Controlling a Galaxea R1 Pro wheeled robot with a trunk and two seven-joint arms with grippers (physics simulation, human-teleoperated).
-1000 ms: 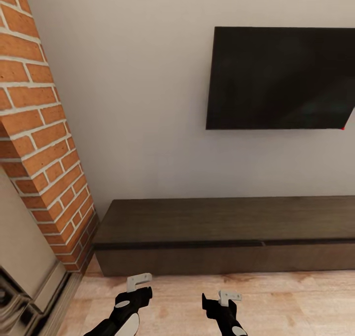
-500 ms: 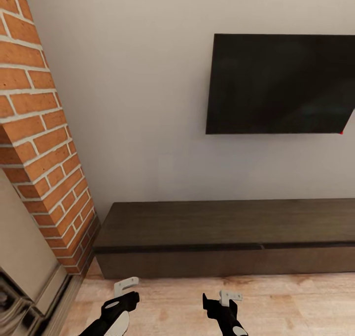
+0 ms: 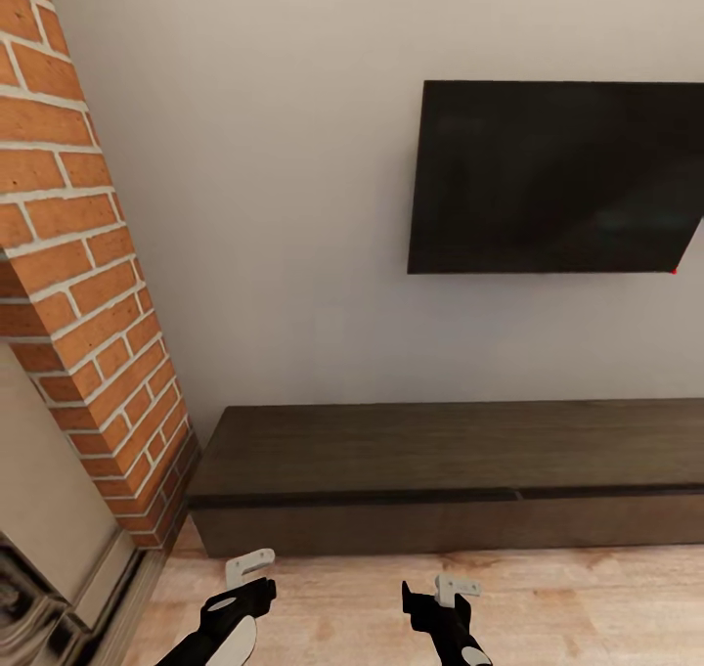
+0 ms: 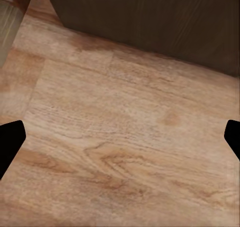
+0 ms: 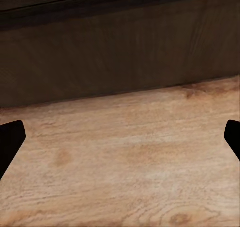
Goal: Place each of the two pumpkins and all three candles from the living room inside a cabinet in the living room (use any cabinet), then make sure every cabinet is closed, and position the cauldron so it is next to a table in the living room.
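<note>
Since a second ago the left gripper (image 3: 246, 570) has drawn back and outward while the view has tipped slightly upward, the right gripper (image 3: 452, 588) unmoved; both jaws stand wide open and empty over the wooden floor (image 4: 120, 152). Just beyond them the cabinet (image 3: 450, 480) lies against the wall under the television (image 3: 557, 177), long, low, dark brown, its fronts shut, so loading appears not begun.

No legible text, label, brand, number or sign anywhere: none on the dark wall-mounted screen (image 3: 557, 177), none on the closed cabinet (image 3: 440, 475), none on the brick column (image 3: 88, 285).
</note>
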